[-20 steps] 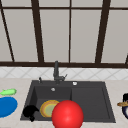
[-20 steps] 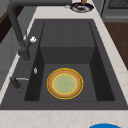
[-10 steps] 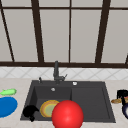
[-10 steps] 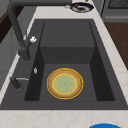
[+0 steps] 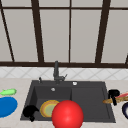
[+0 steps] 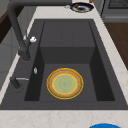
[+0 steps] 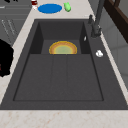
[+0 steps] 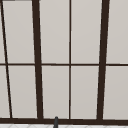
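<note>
My right hand (image 5: 113, 94) hovers at the sink's right edge, fingers curled round a thin wooden utensil with a red part (image 5: 121, 98) that lies level across it. Just right of it, a dark bowl (image 5: 125, 110) stands on the counter. My left hand (image 5: 30, 111) hangs by the front left corner of the dark sink (image 5: 90, 105). Close beside it, a yellow plate with a green centre (image 5: 47, 108) (image 6: 65, 83) (image 7: 63, 48) lies flat in the deep left basin. A large red ball (image 5: 67, 115) sits in front, covering part of the plate. A black hand (image 7: 5, 61) appears at the left edge of the right side view.
A blue plate (image 5: 6, 106) (image 7: 50, 8) and a green vegetable (image 5: 8, 92) (image 7: 67, 6) lie on the counter left of the sink. The dark faucet (image 5: 56, 72) (image 6: 17, 32) rises behind the basin. A dark dish holding food (image 6: 81, 7) stands past the sink's right end. Behind is a window (image 8: 70, 62).
My right hand has moved left, from the picture's right edge to the sink's right rim, carrying the utensil. The left hand, plate and ball have stayed put.
</note>
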### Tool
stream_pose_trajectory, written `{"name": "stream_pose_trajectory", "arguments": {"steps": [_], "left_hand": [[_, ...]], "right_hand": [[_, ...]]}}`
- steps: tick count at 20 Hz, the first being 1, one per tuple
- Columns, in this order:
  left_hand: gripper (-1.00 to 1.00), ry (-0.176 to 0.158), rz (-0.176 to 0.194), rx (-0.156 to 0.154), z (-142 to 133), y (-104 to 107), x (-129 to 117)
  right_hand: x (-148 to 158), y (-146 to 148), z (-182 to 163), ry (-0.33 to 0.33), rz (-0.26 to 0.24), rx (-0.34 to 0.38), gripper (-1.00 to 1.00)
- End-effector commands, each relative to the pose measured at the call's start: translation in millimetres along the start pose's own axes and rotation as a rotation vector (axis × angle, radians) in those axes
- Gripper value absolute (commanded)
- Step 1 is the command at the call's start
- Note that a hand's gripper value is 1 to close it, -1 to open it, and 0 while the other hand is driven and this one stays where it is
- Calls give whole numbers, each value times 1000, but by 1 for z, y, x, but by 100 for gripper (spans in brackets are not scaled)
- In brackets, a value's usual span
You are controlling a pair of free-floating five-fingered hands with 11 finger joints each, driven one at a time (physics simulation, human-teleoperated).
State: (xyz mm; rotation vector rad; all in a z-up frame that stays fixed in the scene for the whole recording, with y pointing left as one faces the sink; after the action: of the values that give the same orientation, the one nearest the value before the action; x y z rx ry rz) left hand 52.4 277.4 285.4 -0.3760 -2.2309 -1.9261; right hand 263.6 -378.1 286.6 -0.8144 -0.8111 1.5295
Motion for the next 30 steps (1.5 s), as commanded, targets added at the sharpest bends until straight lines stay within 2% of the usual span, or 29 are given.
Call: {"name": "stream_pose_trajectory", "arguments": {"steps": [1,5,6,9,11,14,17,19,27,30], "left_hand": [[0,0,0,0,0,0,0],[0,0,0,0,0,0,0],[0,0,0,0,0,0,0],[0,0,0,0,0,0,0],[0,0,0,0,0,0,0],[0,0,0,0,0,0,0],[0,0,0,0,0,0,0],[0,0,0,0,0,0,0],[0,0,0,0,0,0,0],[0,0,0,0,0,0,0]], "right_hand": [[31,-3,3,1,5,38,100],[60,-13,-2,17,-3,30,100],[58,-12,-9,43,-29,46,100],[82,-13,-16,20,-37,89,100],[100,-13,-15,-9,-14,110,100],[123,-18,-20,12,12,56,100],[142,-18,-19,-16,15,52,100],[157,-20,-19,-21,4,66,100],[211,-1,-10,-46,6,42,100],[235,-4,-14,-27,-26,43,100]]}}
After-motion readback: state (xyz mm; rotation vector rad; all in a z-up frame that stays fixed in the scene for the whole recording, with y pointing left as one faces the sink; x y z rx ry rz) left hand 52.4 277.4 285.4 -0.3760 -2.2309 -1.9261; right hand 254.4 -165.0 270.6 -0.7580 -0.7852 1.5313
